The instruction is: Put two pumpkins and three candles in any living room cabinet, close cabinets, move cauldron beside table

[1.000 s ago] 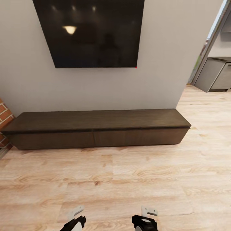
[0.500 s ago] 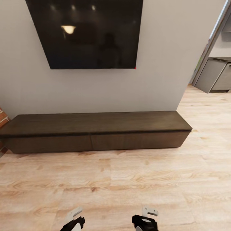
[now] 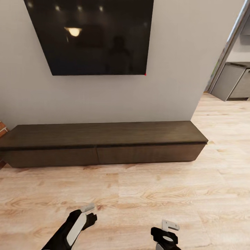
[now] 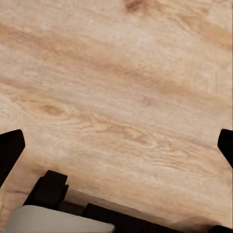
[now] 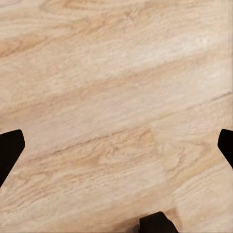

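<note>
Room: living room with pale wood plank floor [image 3: 139, 194] and a grey wall [image 3: 180, 62]; the cabinet serves as landmark below.
Cabinet [image 3: 104, 144]: long, low, dark brown, standing on the floor against the wall; two handleless drawer fronts, both flush and shut, so nothing of their insides shows; its top is bare dark wood.
Television [image 3: 93, 34]: black screen on the wall directly above the cabinet, with ceiling lights reflected in it.
Brick edge [image 3: 2, 127]: a sliver of red brick just beyond the cabinet's left end.
Doorway: past the cabinet's right end, opening onto grey kitchen units [image 3: 231, 81]; their doors look closed, though they are small and far off.
Left gripper [image 3: 87, 212]: over the floor in front of the cabinet, well apart from it; in the left wrist view the two dark fingertips [image 4: 10, 150] sit at opposite edges, spread wide, with only floorboards between them.
Right gripper [image 3: 168, 231]: over the floor in front of the cabinet's right half but well short of it; fingertips [image 5: 9, 148] likewise wide apart, holding nothing.
</note>
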Tool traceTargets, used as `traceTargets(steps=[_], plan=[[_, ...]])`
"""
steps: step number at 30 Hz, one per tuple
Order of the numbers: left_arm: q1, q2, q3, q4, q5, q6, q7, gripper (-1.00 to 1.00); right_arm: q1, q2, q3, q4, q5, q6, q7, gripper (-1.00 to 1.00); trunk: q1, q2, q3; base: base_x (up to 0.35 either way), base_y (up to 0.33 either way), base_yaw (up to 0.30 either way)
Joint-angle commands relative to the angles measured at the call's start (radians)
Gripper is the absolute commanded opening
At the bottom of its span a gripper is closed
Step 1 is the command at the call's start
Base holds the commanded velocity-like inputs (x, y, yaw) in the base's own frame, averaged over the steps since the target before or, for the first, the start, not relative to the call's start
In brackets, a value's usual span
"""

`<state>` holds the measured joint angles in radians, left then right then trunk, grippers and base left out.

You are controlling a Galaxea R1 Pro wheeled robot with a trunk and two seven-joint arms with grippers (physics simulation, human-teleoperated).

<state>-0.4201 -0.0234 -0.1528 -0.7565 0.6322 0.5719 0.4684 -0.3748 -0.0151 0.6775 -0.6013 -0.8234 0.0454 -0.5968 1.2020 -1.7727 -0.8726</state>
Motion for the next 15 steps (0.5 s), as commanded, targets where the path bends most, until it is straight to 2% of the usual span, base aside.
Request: traceTargets(steps=[1, 5, 7, 8, 10, 13, 15], plan=[[0.000, 0.009, 0.022, -0.071, 0.012, 0.081, 0.011, 1.00, -0.001, -0.012, 0.007, -0.002, -0.005, -0.007, 0.015, 1.00, 0.000, 0.000, -0.001, 0.000, 0.000, 0.000], [0.000, 0.020, 0.174, -0.270, 0.015, 0.340, 0.011, 1.00, -0.001, -0.036, 0.003, 0.001, -0.009, -0.030, 0.110, 1.00, 0.000, 0.000, -0.001, 0.000, 0.000, 0.000], [0.000, 0.021, 0.238, -0.358, 0.017, 0.415, 0.010, 1.00, -0.001, -0.040, 0.002, 0.002, -0.009, -0.033, 0.136, 1.00, 0.008, -0.014, -0.007, 0.000, 0.000, 0.000], [0.000, 0.021, 0.257, -0.398, 0.018, 0.435, 0.009, 1.00, -0.001, -0.041, 0.002, 0.003, -0.009, -0.034, 0.143, 1.00, 0.011, -0.021, -0.010, 0.000, 0.000, 0.000], [0.000, 0.021, 0.278, -0.450, 0.020, 0.458, 0.009, 1.00, -0.001, -0.043, 0.001, 0.004, -0.009, -0.036, 0.163, 1.00, 0.019, -0.035, -0.017, 0.000, 0.000, 0.000], [0.000, 0.018, 0.283, -0.464, 0.020, 0.467, 0.009, 1.00, -0.001, -0.043, 0.000, 0.004, -0.010, -0.056, 0.209, 1.00, 0.031, -0.056, -0.026, 0.000, 0.000, 0.000], [0.000, 0.016, 0.285, -0.468, 0.021, 0.470, 0.009, 1.00, -0.001, -0.052, -0.004, 0.004, -0.010, -0.078, 0.270, 1.00, 0.038, -0.070, -0.032, 0.000, 0.000, 0.000]])
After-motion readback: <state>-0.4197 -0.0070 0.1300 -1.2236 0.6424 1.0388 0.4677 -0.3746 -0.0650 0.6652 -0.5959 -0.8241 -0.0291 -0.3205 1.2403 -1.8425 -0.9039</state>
